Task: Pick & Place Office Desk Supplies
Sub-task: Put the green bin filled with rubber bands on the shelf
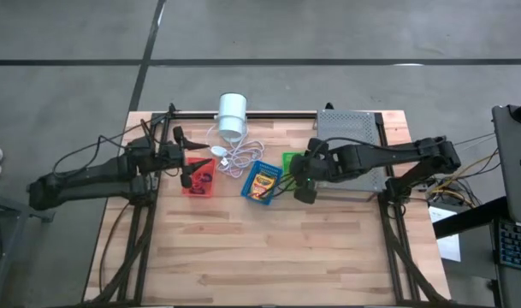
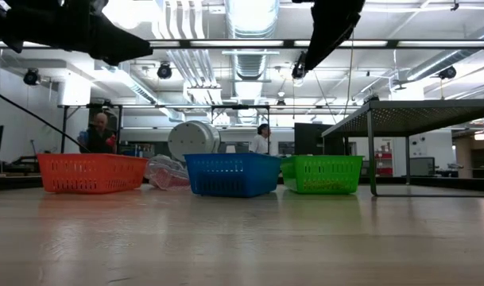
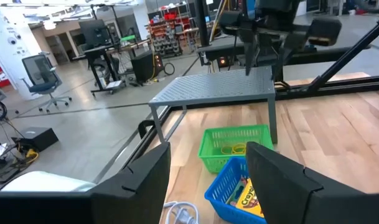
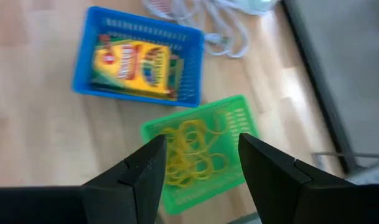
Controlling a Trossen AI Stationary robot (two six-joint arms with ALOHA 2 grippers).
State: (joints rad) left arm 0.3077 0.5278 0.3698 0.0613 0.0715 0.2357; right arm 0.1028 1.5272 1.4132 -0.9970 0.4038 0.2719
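Right wrist view: green basket (image 4: 201, 155) beneath right claw (image 4: 198, 165)

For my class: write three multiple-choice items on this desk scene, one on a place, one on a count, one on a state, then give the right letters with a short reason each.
1. Where does the crayon box lie?
A. in the blue basket
B. in the green basket
C. on the grey metal tray

2. How many small plastic baskets stand on the table?
A. two
B. three
C. five

3. How do the jaws of the right gripper stand?
A. shut on a crayon box
B. shut on a cord
C. open, holding nothing

Answers:
1. A: the crayon box sits inside the blue basket; the green basket holds yellowish rubber bands.
2. B: the low view shows the red-orange basket, blue one and green one in a row.
3. C: the right gripper hangs over the green basket with its jaws apart and nothing between them.
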